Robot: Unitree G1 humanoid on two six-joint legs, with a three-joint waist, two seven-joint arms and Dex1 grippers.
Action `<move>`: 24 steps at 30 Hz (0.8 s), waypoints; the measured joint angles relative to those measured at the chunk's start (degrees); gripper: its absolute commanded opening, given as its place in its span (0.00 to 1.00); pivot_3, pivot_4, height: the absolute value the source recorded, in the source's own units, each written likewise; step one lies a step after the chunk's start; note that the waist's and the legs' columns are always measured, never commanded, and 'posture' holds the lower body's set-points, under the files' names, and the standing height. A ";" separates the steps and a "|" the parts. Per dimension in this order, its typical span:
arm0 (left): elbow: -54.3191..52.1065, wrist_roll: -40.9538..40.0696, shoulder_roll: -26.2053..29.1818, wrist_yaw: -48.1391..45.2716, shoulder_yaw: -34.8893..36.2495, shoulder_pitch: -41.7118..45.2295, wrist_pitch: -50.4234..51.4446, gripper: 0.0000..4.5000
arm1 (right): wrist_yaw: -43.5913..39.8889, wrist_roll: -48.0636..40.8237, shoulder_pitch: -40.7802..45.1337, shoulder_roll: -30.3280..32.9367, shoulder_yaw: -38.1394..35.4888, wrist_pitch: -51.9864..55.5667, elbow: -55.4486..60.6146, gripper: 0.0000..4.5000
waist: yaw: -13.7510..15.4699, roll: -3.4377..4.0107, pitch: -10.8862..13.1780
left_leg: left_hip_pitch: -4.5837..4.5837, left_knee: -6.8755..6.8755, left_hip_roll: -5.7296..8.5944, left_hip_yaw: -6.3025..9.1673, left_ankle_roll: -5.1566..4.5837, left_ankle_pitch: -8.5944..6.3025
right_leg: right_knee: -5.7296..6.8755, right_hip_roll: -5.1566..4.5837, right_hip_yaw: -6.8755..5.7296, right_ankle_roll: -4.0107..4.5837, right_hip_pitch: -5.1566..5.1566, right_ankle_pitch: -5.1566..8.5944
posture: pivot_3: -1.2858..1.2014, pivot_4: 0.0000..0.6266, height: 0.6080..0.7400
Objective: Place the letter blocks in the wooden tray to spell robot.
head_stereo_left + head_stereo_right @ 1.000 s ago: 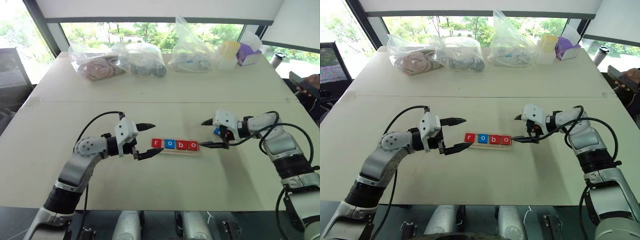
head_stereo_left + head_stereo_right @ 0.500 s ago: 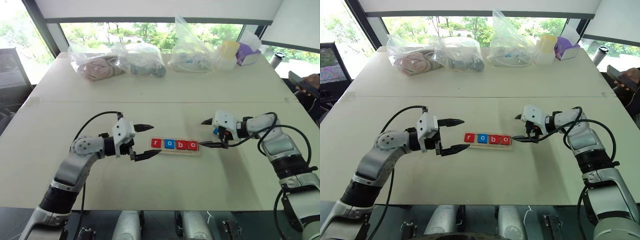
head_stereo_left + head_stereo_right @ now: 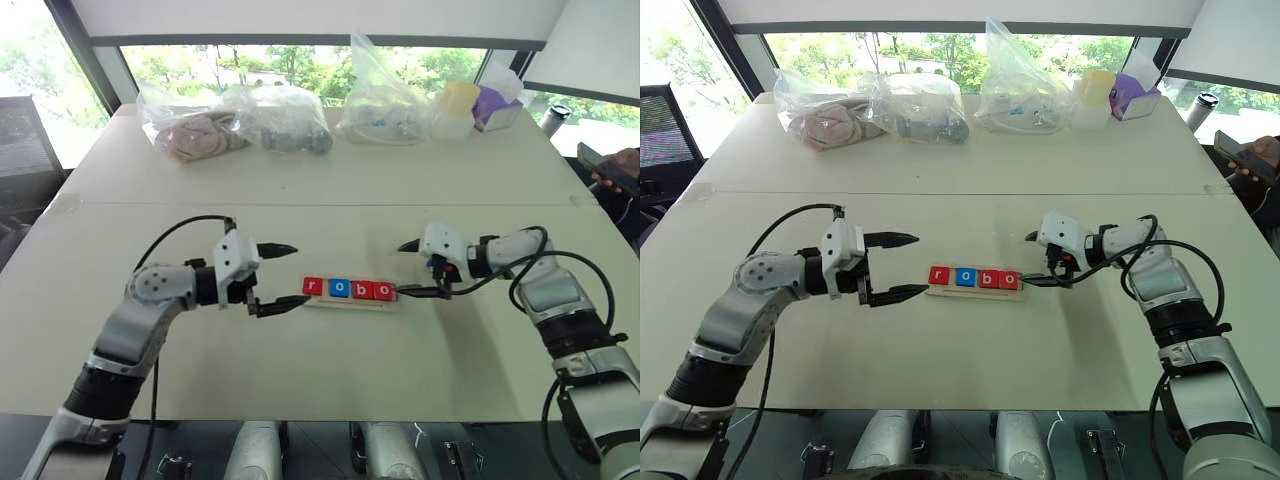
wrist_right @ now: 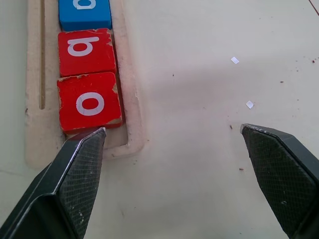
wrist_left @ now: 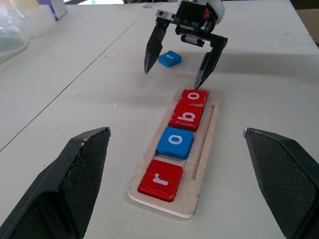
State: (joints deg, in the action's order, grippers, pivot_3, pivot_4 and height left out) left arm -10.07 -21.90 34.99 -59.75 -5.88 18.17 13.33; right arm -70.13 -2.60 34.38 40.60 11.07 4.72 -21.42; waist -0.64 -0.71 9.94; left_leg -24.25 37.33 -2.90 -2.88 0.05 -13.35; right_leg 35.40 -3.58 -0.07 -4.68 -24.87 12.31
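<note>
Four of five letter blocks sat in place; one was left out.

- Surface (image 3: 330, 380): nothing on it had shifted. Plastic bags (image 3: 290, 118) lay along the 12 o'clock edge, well apart from the work.
- Left end effector (image 3: 301, 272): fingers apart, holding nothing. It had backed off toward 9 o'clock over the last second. It had been just beside the r end and now stood clear of it.
- Right end effector (image 3: 400, 270): fingers apart, empty. It had stayed at the 3 o'clock end, with one fingertip (image 4: 82, 149) right at the end rim beside the last red o.
- Wooden tray (image 3: 350, 304): lying centre of the surface, long axis 9 to 3 o'clock.
- Letter blocks (image 3: 350, 289) in the tray read r, o, b, o: red, blue, red, red.
- Loose blue block (image 5: 170, 58): presumably the t. It lay flat on the surface at about 2 o'clock off the tray's right end, just behind the right end effector.

My read: the left arm's job looked done and the remaining pick fell to the right. In the right wrist view, the gap past the last o looked shorter than a block. The row might need closing up toward 9 o'clock before the t would fit.
</note>
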 measured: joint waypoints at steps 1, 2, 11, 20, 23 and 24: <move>0.00 0.01 0.00 0.01 0.00 0.01 -0.02 1.00 | -0.02 0.00 0.00 -0.32 0.02 0.08 0.05 0.99 | 0.00 0.00 0.00 | 0.00 0.00 0.00 0.00 0.00 0.00 | 0.00 0.00 0.00 0.00 0.00 0.00 | 0.52 0.24 1.00; 0.00 0.01 0.00 0.01 0.00 0.01 -0.03 1.00 | -0.04 0.00 0.00 -0.52 0.08 0.24 0.26 0.99 | 0.00 0.00 0.00 | 0.00 0.00 0.00 0.00 0.00 0.00 | 0.00 0.00 0.00 0.00 0.00 0.00 | 0.52 0.24 1.00; 0.01 0.01 0.63 0.07 0.44 0.00 -0.08 1.00 | -0.50 -0.01 0.00 -1.62 0.72 1.22 1.55 0.99 | -0.01 0.00 0.00 | 0.00 0.00 0.00 0.00 0.00 0.00 | 0.01 0.00 0.00 0.00 0.00 0.00 | 0.52 0.24 1.00; 0.00 0.02 0.66 0.45 0.61 -0.05 -0.10 1.00 | -0.32 0.02 0.08 -3.56 1.86 1.26 1.57 0.99 | 0.02 0.00 0.00 | 0.00 0.00 0.00 0.00 0.00 0.00 | 0.02 0.00 0.00 0.00 0.00 0.00 | 0.52 0.24 1.00; -0.01 0.02 0.65 0.78 0.61 -0.10 -0.09 1.00 | -0.14 0.12 0.10 -3.53 1.86 1.15 1.57 0.99 | 0.00 0.00 0.00 | 0.00 0.00 0.00 0.00 0.01 0.00 | 0.02 0.00 0.00 0.00 0.00 0.00 | 0.52 0.24 1.00; -0.01 0.02 0.65 0.85 0.61 -0.10 -0.10 1.00 | -0.05 0.18 0.13 -3.48 1.86 1.14 1.57 0.99 | 0.00 0.00 0.00 | 0.00 0.00 0.00 0.00 0.01 0.00 | 0.03 0.00 0.00 0.00 0.00 0.00 | 0.52 0.24 1.00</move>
State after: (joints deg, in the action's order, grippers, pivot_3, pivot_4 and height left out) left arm -10.08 -21.89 35.64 -58.91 -5.27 18.07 13.24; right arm -70.18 -2.42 34.51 37.12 12.93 5.86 -19.85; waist -0.64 -0.71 9.94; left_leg -24.25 37.34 -2.90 -2.88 0.06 -13.34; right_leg 35.43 -3.58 -0.08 -4.69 -24.87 12.31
